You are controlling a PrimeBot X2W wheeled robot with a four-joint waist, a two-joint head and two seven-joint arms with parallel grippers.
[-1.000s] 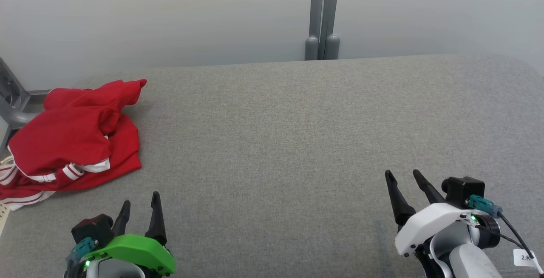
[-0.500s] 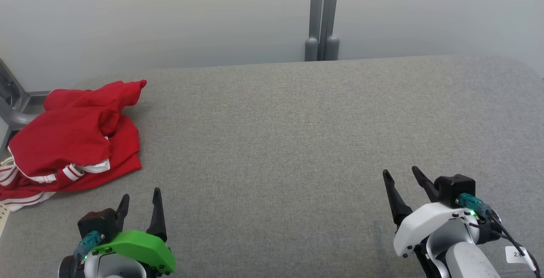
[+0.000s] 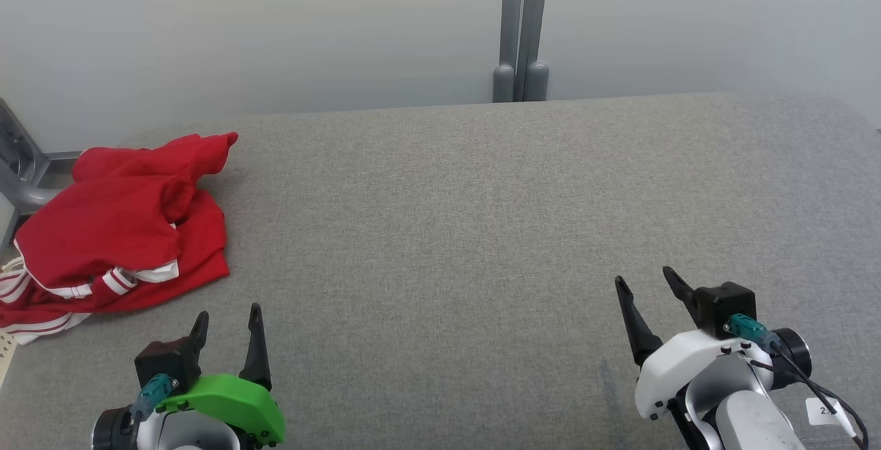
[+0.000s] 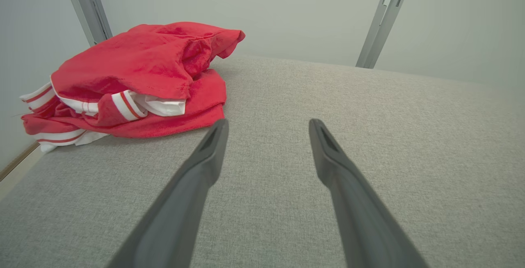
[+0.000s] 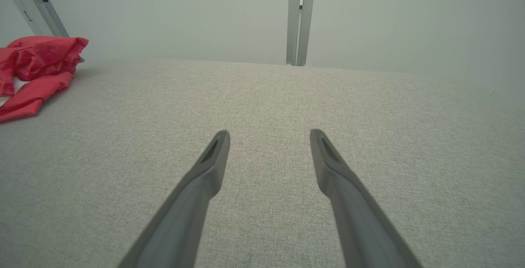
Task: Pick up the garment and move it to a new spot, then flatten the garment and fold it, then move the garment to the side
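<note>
Left wrist view shows the left gripper [image 4: 266, 124] with its two dark fingers spread wide apart over the grey fabric surface [image 4: 369, 108]. The right gripper [image 5: 268, 135] has its fingers just as far apart. The crumpled red garment [image 4: 135, 79], trimmed with white stripes, lies near the left gripper at the surface's left edge, well apart from the right gripper.

Head camera looks forward and down from above the table's [image 3: 447, 195] front edge, taking in most of its width up to the back wall. Left wrist camera sits low near the front left corner, facing the red garment [image 4: 123, 67] close by. Right wrist camera, low near the front right, faces the grey post [image 5: 300, 18] behind the back edge. All three views share the garment and the table.
</note>
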